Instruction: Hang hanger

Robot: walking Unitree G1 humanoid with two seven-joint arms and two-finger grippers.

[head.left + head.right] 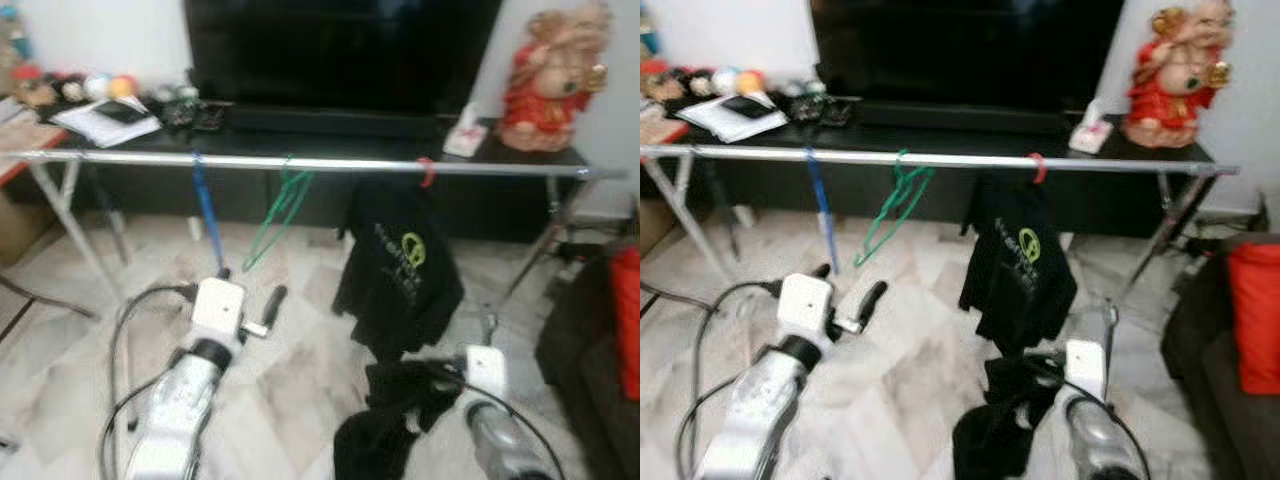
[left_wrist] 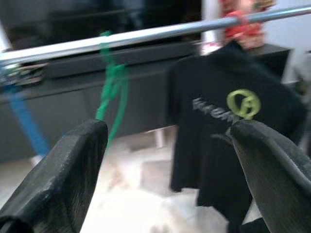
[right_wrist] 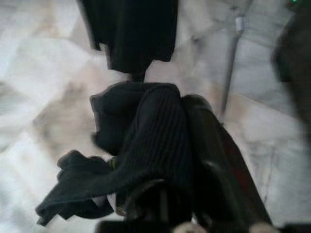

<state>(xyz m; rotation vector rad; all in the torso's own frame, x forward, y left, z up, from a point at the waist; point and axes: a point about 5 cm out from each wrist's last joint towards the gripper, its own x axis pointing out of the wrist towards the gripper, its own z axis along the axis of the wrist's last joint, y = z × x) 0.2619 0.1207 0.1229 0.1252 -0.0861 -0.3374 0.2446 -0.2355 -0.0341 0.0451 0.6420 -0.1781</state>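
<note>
Hanger, red point(image 1: 427, 172), hooked on the silver rail point(image 1: 300, 162) right of centre, black shirt point(image 1: 400, 265) with a yellow-green logo draped below it. Further left on the same rail, a green hanger point(image 1: 283, 205) dangling bare, and beyond that a blue hanger point(image 1: 203, 210), also bare. Rail resting on folding legs, spanning the front of a black TV stand point(image 1: 940, 125), dark screen above, red figurine point(image 1: 552, 75) at the stand's right end, papers and small clutter at its left end. Left gripper point(image 1: 250, 300) raised below the rail, between blue and green hangers, fingers point(image 2: 63, 179) spread wide with nothing between them; green hanger and shirt framed in the gap, seen from the wrist. Right gripper point(image 1: 1035, 375) low over the marble floor point(image 1: 290, 370), below the hung shirt, fingers point(image 3: 214, 150) closed around a bunched black garment point(image 3: 131, 145) that sags off to one side. Dark sofa with a red cushion point(image 1: 1252, 315) at far right. Views somewhat blurred.
</note>
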